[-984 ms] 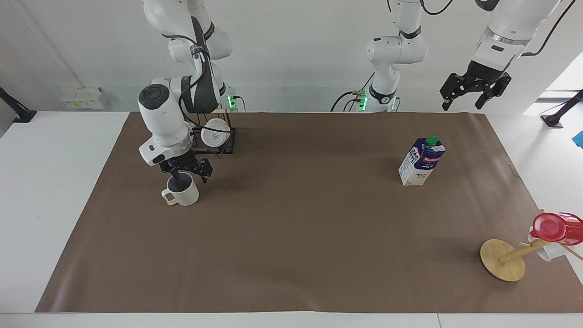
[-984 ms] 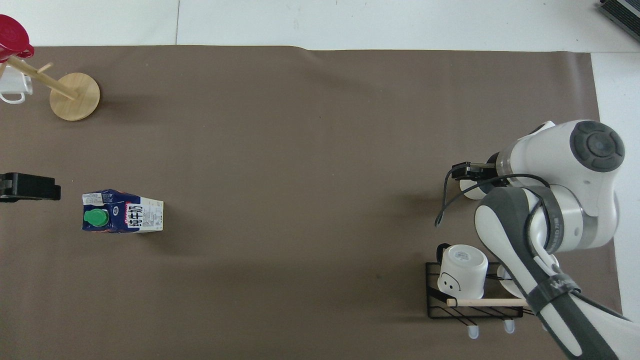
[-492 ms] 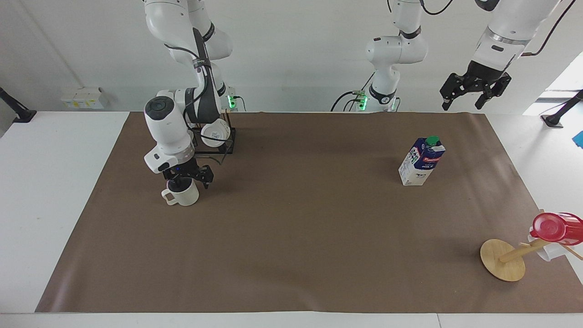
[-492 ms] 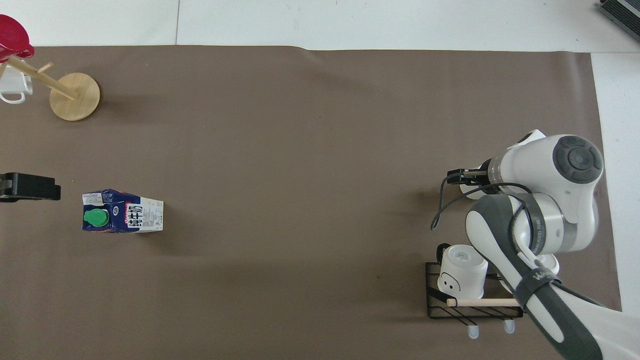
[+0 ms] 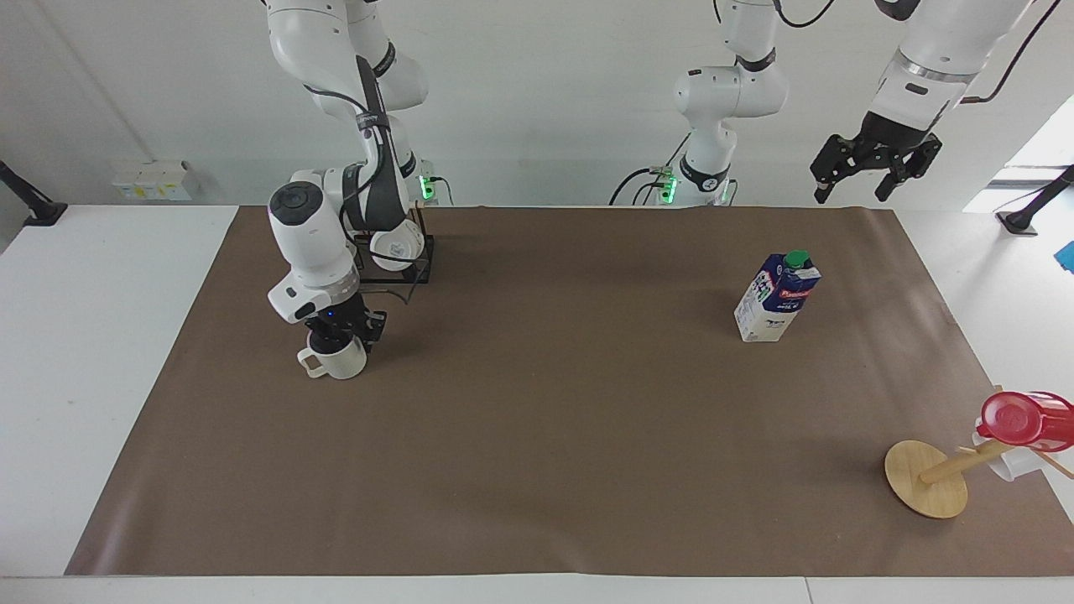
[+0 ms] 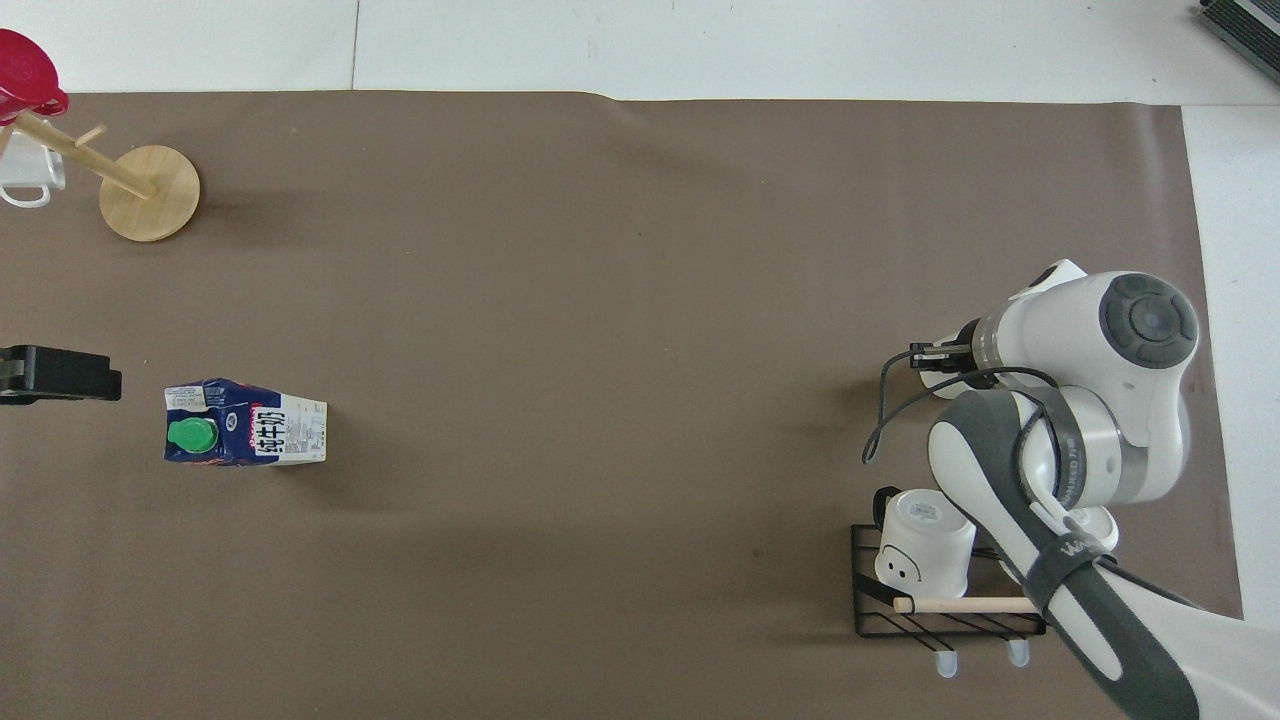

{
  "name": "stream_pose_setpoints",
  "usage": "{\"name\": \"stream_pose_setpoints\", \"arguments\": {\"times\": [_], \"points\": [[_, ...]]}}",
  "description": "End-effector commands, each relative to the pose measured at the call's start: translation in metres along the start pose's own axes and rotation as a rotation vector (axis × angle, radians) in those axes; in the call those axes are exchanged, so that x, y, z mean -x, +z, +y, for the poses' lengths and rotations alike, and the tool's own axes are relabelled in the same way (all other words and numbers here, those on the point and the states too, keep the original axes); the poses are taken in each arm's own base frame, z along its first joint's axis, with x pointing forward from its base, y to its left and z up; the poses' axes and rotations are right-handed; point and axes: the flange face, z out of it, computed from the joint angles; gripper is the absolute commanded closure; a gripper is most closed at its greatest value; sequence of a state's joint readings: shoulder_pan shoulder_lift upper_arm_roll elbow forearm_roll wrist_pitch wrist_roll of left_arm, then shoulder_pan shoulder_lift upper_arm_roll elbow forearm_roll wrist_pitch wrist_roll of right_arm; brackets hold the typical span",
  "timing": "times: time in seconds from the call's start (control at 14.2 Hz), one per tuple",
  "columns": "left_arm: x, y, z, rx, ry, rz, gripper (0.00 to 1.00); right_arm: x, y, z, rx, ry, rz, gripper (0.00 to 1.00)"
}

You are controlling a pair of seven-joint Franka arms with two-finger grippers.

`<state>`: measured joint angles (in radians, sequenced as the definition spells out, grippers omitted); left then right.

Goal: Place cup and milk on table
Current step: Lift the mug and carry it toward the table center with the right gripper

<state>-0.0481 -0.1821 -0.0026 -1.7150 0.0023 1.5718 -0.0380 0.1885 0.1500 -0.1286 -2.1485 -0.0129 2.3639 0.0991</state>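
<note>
Facing view: right gripper (image 5: 340,334) is down on the cup (image 5: 337,363), at nine o'clock in the frame. Its jaws were wide a second ago and are now drawn narrow across the cup's rim. The grip looks freshly taken, so a lift probably comes next. The cup stands upright on the brown sheet (image 5: 537,470).

Milk (image 5: 778,298) stands upright at three o'clock, well apart and untouched. Left gripper (image 5: 873,178) waits in the air at one o'clock, spread wide.

Table (image 5: 75,352) is white and the sheet lies flat. A plain white wall (image 5: 545,101) runs along twelve o'clock.

cup (image 6: 937,384) mostly under right arm, red cup (image 6: 22,72) cropped
</note>
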Motion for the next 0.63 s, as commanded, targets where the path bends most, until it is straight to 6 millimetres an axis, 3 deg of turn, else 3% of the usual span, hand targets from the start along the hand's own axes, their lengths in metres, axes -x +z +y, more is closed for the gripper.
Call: {"name": "stream_pose_setpoints", "arguments": {"times": [0.0, 0.35, 0.56], "points": [[0.003, -0.006, -0.003, -0.015, -0.007, -0.006, 0.00, -0.009, -0.005, 0.003, -0.011, 0.003, 0.025, 1.00], [0.003, -0.006, -0.003, -0.015, -0.007, -0.006, 0.00, -0.027, -0.042, -0.002, -0.020, -0.012, 0.083, 1.00], [0.003, -0.006, -0.003, -0.015, -0.007, -0.006, 0.00, -0.038, -0.078, -0.035, -0.023, -0.049, 0.036, 1.00]]}}
